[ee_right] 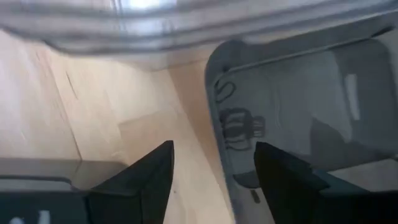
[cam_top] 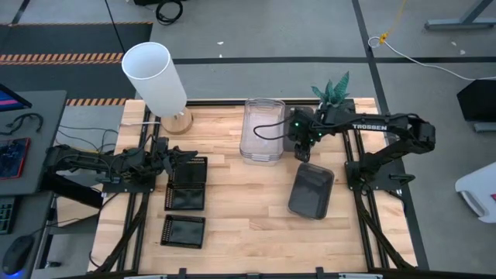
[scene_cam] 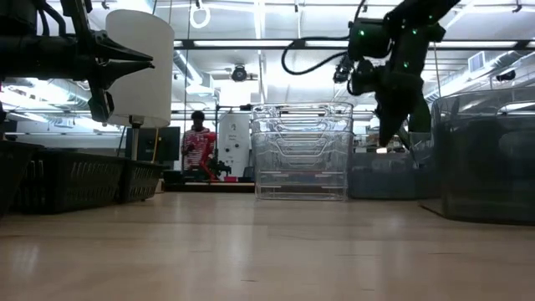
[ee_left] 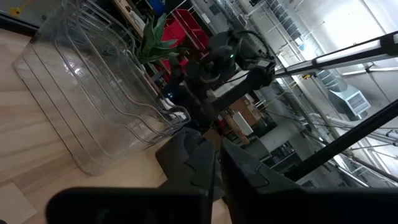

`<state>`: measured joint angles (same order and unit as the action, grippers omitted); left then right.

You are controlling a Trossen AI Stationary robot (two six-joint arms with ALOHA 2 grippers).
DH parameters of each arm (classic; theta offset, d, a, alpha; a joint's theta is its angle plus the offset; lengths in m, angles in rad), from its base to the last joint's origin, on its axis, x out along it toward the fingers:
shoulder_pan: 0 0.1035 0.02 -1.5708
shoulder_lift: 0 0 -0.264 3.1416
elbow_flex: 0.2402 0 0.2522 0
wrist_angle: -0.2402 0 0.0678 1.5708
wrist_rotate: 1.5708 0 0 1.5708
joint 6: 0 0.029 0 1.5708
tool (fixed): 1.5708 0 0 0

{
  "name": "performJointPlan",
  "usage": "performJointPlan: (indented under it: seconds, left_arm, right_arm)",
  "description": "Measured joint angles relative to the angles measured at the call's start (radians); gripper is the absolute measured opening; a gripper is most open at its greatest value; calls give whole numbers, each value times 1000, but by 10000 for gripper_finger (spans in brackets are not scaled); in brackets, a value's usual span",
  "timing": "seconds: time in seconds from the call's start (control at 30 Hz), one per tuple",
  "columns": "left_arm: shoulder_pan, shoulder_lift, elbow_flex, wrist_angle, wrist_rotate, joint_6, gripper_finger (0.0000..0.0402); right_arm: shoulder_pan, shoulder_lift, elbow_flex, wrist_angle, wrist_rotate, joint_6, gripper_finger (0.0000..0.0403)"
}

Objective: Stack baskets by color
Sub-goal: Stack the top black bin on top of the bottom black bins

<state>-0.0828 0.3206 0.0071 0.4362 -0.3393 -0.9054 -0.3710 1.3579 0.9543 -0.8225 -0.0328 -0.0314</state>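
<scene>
A stack of clear baskets (cam_top: 260, 130) stands on the table at the far middle. Right of centre, a smoky dark grey basket (cam_top: 311, 191) rests on its bottom. Two black grid baskets (cam_top: 187, 186) sit at the left, with a third (cam_top: 184, 231) nearer the front edge. My right gripper (cam_top: 302, 149) hangs open and points down, above the gap between the clear stack and the dark basket. In the right wrist view its fingers stand over the dark basket's far rim (ee_right: 214, 124), clear of it. My left gripper (cam_top: 172, 155) is shut and empty, raised above the black baskets.
A white cylindrical lamp (cam_top: 155, 77) stands at the far left corner and a small potted plant (cam_top: 333, 89) at the far edge behind the right arm. Bare wood lies in the middle and along the front edge. A person (scene_cam: 198, 138) is in the room beyond.
</scene>
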Motion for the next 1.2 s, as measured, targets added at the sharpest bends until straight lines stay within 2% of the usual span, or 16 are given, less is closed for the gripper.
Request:
performJointPlan:
  seconds: [0.23, 0.6, 0.77, 1.2]
  left_arm:
    - [0, 0, 0, 0, 0, 0, 31]
    - [0, 0, 0, 0, 0, 0, 30]
    - [0, 0, 0, 0, 0, 0, 29]
    - [0, 0, 0, 0, 0, 0, 29]
  right_arm:
    - [0, 0, -119, 129, 12, -25, 230]
    - [0, -1, -230, 297, 62, -101, 194]
    - [0, -2, -233, 303, 60, -124, 153]
    - [0, -2, -235, 292, 31, -132, 15]
